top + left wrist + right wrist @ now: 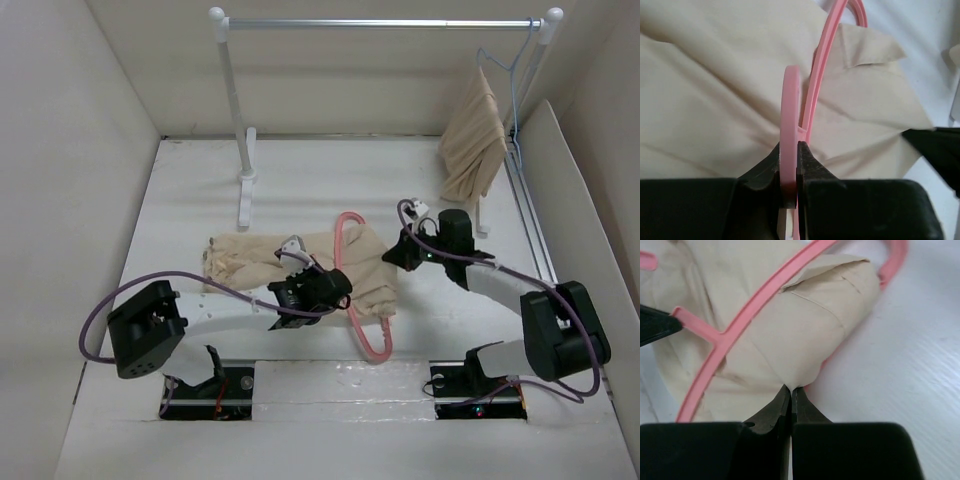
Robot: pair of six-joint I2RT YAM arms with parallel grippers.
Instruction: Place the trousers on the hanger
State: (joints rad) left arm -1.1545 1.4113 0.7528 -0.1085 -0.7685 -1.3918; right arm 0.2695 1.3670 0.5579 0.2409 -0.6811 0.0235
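— When viewed from overhead, hard to read the left gripper (343,287): only a dark block over the trousers (250,258), middle of the table (200,190). Clearer from its own wrist?

— Far clearer. Jaws clamped tight on the hook of the hanger (790,110), pink strip pinched between black pads, cloth close beneath.

— And over to the right?

— From above, right gripper (393,258) low at the cloth's right edge, grip unreadable. From its wrist, jaws closed on a pinched fold of the trousers, fabric drawn to a point at the tips.

— Look of the cloth?

— Pale beige, creased, left part on the white table, right part held up off it, bunched at the left end, broader toward the right. Pocket flap (870,47) plain in both wrist views, not legible overhead. Passes through the pink frame: one bar across the top of it, another peeking from beneath at the right edge. Frame's rounded ends out past the cloth, far and near.

— Anything for the overhead camera alone?

— Back right corner: rail (380,22), thin grey-blue wire hanger (508,75), smaller beige cloth (475,140) draped below it, well apart from both arms.
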